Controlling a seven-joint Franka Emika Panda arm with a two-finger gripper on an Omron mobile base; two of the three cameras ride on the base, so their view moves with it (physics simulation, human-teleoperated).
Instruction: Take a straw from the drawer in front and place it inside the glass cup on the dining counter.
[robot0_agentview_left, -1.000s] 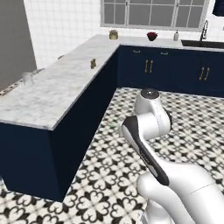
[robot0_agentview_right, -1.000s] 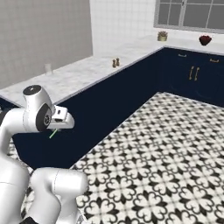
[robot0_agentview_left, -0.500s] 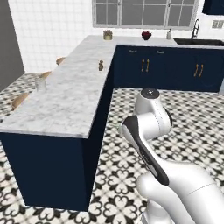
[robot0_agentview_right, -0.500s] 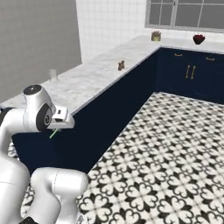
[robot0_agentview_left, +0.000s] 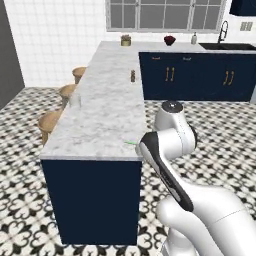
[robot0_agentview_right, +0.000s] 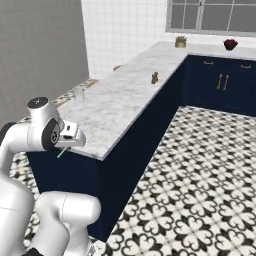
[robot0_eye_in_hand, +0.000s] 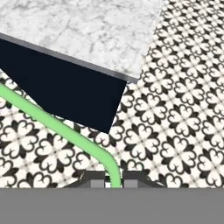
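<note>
While the white arm bends low in the left base view, one thin pale green straw (robot0_agentview_left: 130, 142) pokes out beside it over the long white-and-grey marble surface (robot0_agentview_left: 107, 100), with one small clear glass cup (robot0_agentview_left: 75, 99) far ahead and three wooden stools (robot0_agentview_left: 50, 121) alongside. From the right base view, the gripper (robot0_agentview_right: 66, 148) sits just off the surface's near corner, straw slanting below. Through the hand view, the narrowly closed gripper (robot0_eye_in_hand: 114, 180) pinches the straw, patterned floor tiles (robot0_eye_in_hand: 175, 109) beyond.
</note>
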